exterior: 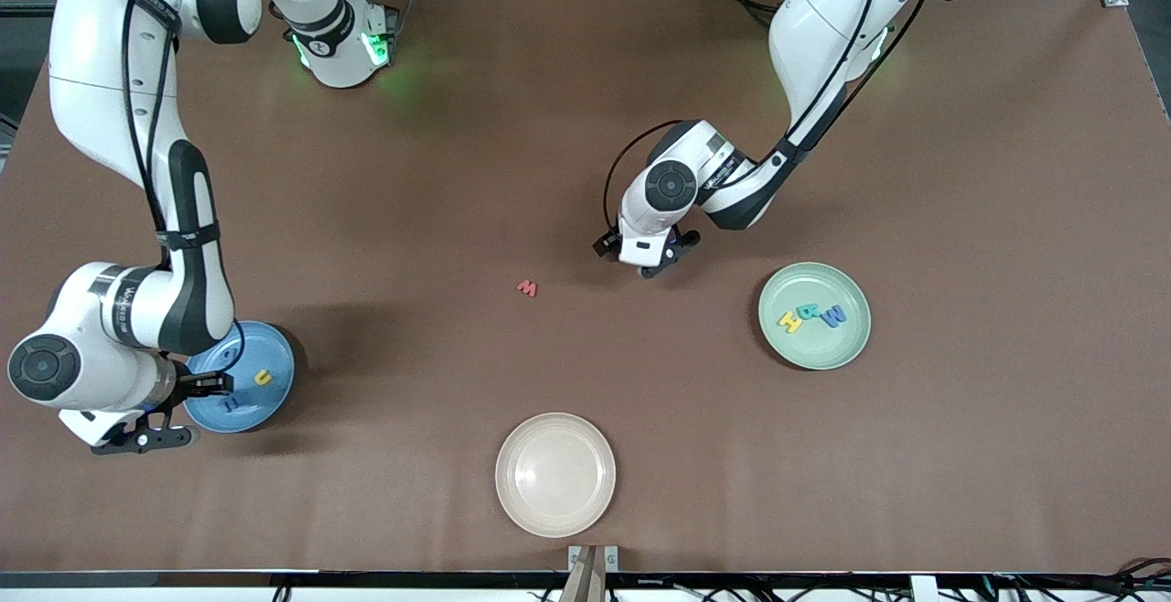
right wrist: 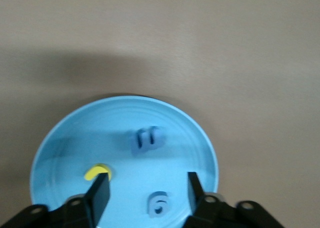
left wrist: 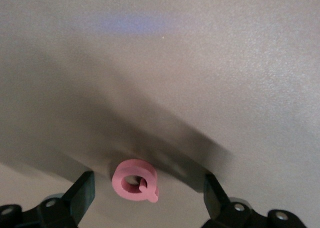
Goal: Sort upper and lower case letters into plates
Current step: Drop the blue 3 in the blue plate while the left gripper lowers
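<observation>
My left gripper (exterior: 670, 254) is open, low over the bare table between the red letter and the pale green plate (exterior: 814, 350). In the left wrist view a pink-red letter Q (left wrist: 136, 180) lies flat on the table between its spread fingers (left wrist: 82, 193); the gripper (left wrist: 148, 195) does not touch it. The green plate holds a yellow H (exterior: 789, 319), a teal R (exterior: 809, 312) and a blue M (exterior: 833, 317). My right gripper (exterior: 209, 386) is open and empty over the blue plate (exterior: 274, 355), which holds a yellow u (exterior: 263, 377) and two blue letters (right wrist: 158, 204), (right wrist: 148, 140). A red w (exterior: 527, 287) lies on the table.
A cream-beige plate (exterior: 555, 474), with nothing in it, sits nearest the front camera at the table's middle. The brown table top (exterior: 961, 218) stretches wide around the plates.
</observation>
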Robot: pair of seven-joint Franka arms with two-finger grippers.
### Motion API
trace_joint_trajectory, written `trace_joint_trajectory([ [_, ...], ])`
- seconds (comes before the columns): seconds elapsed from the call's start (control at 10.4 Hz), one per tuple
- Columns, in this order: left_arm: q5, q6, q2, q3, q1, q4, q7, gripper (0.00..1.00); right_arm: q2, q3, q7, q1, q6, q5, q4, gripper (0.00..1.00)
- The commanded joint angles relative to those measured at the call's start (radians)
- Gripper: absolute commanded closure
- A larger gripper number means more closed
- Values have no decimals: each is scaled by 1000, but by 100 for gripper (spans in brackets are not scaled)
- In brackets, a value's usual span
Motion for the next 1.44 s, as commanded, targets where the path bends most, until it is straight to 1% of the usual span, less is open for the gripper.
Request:
trace_joint_trajectory([
  [0.0, -22, 6, -25, 2, -3, -41, -41, 8, -20, 47, -13, 1, -16, 76, -8, 0],
  [0.19, -22, 6, -23, 1, -3, -41, -46, 15, -26, 66, -8, 39, -42, 97, -8, 0],
  [0.29, -24, 6, -25, -2, -3, -43, -49, 15, -29, 67, -5, 67, -57, 97, -8, 0],
  [0.38, -24, 4, -28, -7, -3, -47, -57, 18, -30, 66, 4, 101, -68, 100, -8, 0],
  [0.48, -24, 4, -28, -7, -2, -47, -61, 30, -30, 66, 18, 136, -72, 98, -7, 0],
  [0.58, -22, 4, -27, -7, -2, -46, -61, 38, -30, 66, 18, 176, -71, 98, -7, 0],
  [0.77, -22, 2, -28, -7, -3, -46, -61, 44, -30, 64, 13, 248, -60, 87, 1, 0],
  [0.96, -22, 4, -28, -7, -2, -46, -61, 48, -30, 66, -2, 261, -43, 95, 1, 0],
  [1.06, -22, 4, -28, -7, -2, -44, -61, 53, -32, 67, -8, 268, -43, 97, 1, 0],
  [1.15, -22, 4, -28, -7, -2, -44, -61, 53, -32, 67, -7, 283, -43, 100, 3, 0],
  [1.35, -21, 1, -30, -5, -2, -44, -46, 45, -34, 69, -5, 320, -43, 100, 4, 0],
])
